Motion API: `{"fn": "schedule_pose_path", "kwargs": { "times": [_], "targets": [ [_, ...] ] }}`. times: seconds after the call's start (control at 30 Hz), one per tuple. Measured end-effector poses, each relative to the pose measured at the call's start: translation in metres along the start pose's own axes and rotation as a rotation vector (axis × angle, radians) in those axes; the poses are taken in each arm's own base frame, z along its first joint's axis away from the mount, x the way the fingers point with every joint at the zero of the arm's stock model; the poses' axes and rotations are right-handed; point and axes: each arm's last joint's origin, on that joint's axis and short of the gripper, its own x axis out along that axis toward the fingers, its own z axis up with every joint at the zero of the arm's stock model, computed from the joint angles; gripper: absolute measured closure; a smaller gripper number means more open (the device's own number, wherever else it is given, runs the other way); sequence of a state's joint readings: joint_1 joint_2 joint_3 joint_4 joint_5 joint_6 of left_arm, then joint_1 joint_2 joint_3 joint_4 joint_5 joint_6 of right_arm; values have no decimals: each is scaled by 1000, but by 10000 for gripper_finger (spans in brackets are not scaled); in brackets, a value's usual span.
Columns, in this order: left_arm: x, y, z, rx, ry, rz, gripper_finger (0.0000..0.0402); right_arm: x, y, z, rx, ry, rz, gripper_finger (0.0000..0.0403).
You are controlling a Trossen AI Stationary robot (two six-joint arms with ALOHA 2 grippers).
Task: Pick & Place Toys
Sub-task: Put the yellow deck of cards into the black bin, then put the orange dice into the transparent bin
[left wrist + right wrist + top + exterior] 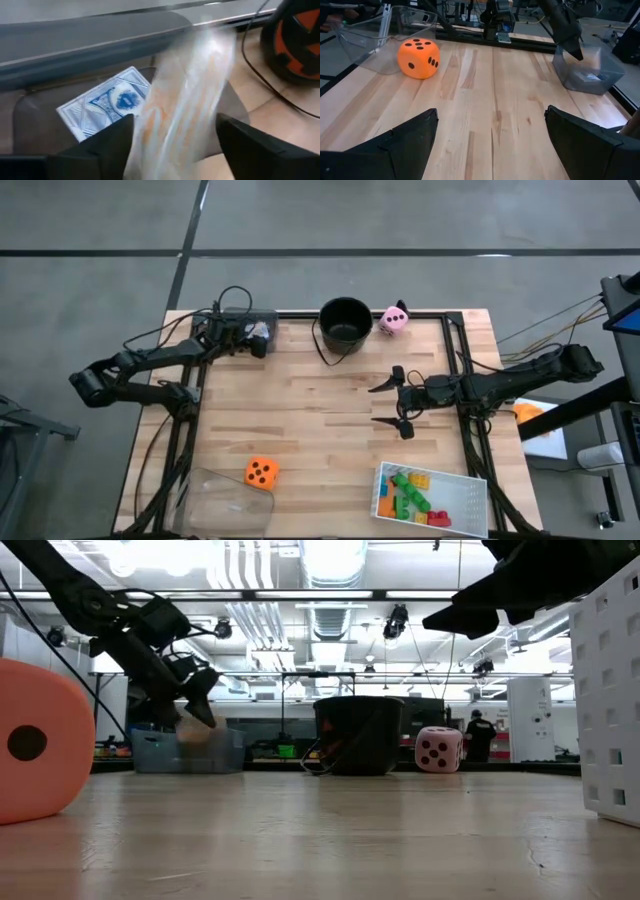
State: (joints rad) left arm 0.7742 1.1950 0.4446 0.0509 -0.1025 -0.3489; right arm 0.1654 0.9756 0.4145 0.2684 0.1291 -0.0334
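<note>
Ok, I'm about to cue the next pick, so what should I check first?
1. Left gripper jaws apart over the far tray: ok.
2. Falling card free of the jaws: cannot tell, it is blurred between them.
3. Blue card lying in that tray: ok.
4. Right gripper open and empty above the table: ok.
5. Orange die with only the clear tray touching it: ok.
6. Pink die beside the bucket: ok.

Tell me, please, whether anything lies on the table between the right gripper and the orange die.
Nothing visible does. The right gripper hovers open over the middle of the table, and the right wrist view shows only bare wood between its fingers and the orange die, which sits beside the clear tray.
</note>
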Motion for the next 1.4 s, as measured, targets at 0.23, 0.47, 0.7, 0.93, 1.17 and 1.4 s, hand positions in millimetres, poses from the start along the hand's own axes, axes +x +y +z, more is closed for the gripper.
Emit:
{"fn": "schedule_pose_path", "kwargs": {
  "times": [0.23,0.47,0.7,0.93,1.17,1.4],
  "targets": [
    [0,1,0,-9,-10,34,59,0,0,-1,0,2,0,42],
    [-9,-2,8,14,-77,5,51,0,0,-1,0,2,0,42],
    [-44,-20,18,91,-207,-186,51,0,0,-1,0,3,0,42],
    [-84,-56,0,195,-183,-513,51,0,0,-1,1,3,0,42],
    [-120,-96,-36,348,-79,-816,51,0,0,-1,4,-1,1,42],
    [-149,-115,-72,454,87,-1018,51,0,1,1,15,-17,25,42]
  ]
}}
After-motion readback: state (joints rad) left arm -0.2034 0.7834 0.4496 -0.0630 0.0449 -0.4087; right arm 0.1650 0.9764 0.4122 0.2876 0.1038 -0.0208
